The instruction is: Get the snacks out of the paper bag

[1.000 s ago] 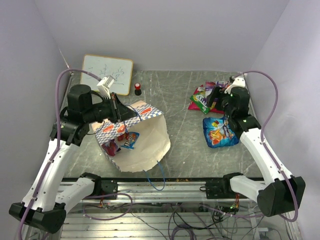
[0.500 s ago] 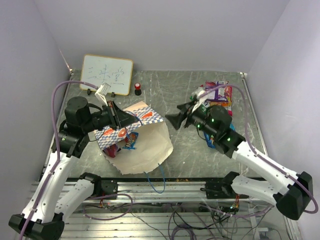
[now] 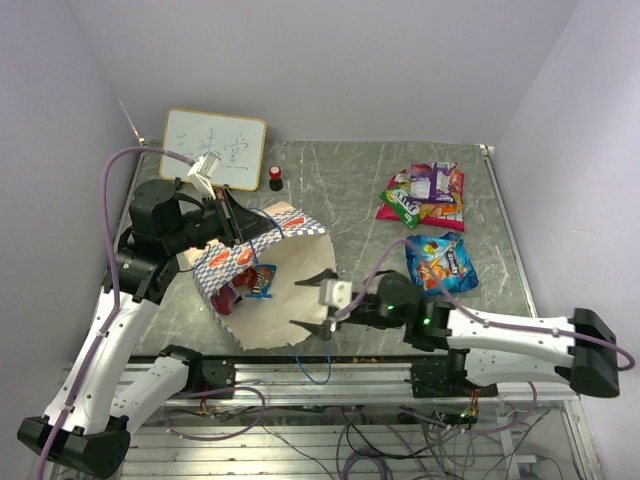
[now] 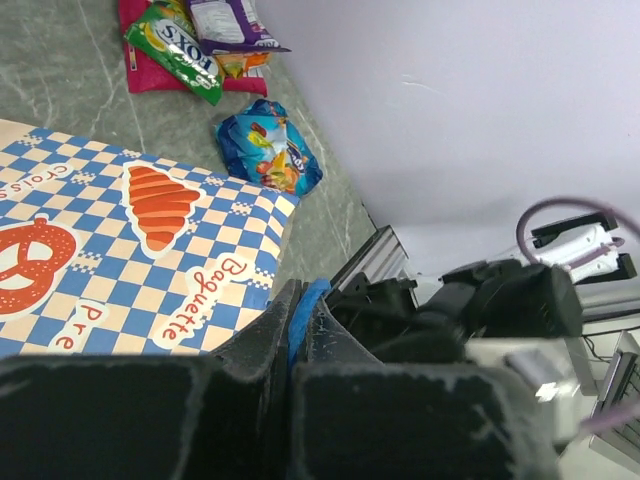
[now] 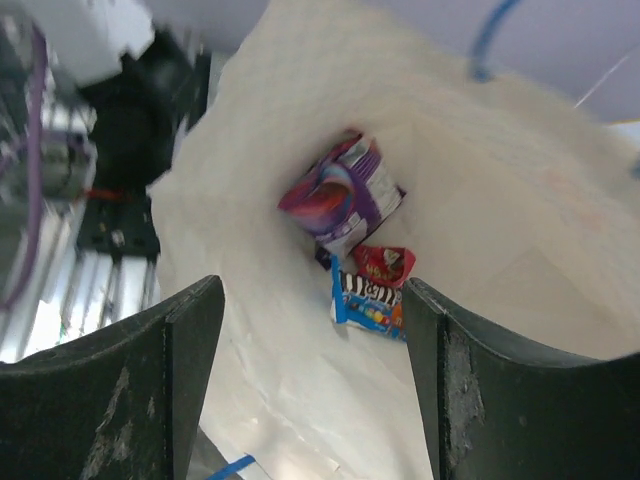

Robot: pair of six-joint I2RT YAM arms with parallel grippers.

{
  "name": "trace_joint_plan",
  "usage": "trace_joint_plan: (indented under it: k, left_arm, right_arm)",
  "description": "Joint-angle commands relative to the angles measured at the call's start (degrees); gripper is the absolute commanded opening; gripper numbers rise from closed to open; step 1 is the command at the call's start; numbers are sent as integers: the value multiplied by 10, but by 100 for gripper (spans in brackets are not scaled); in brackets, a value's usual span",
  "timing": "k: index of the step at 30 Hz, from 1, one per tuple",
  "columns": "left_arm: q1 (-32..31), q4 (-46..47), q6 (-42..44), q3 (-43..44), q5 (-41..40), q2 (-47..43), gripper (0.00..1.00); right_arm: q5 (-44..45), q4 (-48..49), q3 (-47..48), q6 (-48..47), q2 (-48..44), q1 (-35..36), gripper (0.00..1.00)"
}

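Note:
The paper bag [image 3: 272,308] lies on its side with its mouth toward the near right, and its checkered band [image 4: 150,230] faces up. My left gripper [image 3: 238,222] is shut on the bag's blue cord handle [image 4: 305,305] and holds the top edge up. My right gripper [image 3: 312,301] stands open at the bag's mouth with nothing between its fingers. Down inside the bag lie a purple packet [image 5: 345,195], a red one [image 5: 386,265] and a blue one [image 5: 366,306]. Other snacks lie on the table: a green, purple and pink pile [image 3: 424,195] and a blue packet [image 3: 440,262].
A framed whiteboard [image 3: 213,150] leans at the back left, with a small red-and-black knob [image 3: 275,178] beside it. An aluminium rail [image 3: 300,375] with cables runs along the near edge. Purple walls close in the left, right and back.
My right arm has swung from the snack pile at the back right down to the bag's mouth at the front. My left gripper keeps hold of the handle, the bag shifting only slightly.

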Motion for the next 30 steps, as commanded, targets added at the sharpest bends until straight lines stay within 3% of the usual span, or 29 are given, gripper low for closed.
trace_joint_plan:
  k: [1, 9, 13, 19, 30]
  left_arm:
    - [-5, -19, 40, 28, -13, 4, 7]
    - [-5, -10, 19, 35, -17, 3, 7]
    - [-5, 4, 16, 20, -19, -1, 7]
    - [-5, 2, 21, 35, -19, 10, 7]
    - [-5, 9, 26, 37, -24, 12, 7]
  right_arm:
    - [41, 2, 24, -169, 89, 40, 71]
    - [118, 72, 102, -299, 313, 42, 73]
    - [110, 88, 147, -301, 397, 28, 68]
    - [103, 92, 185, -258, 459, 13, 61]
    - [121, 91, 203, -249, 528, 5, 57]
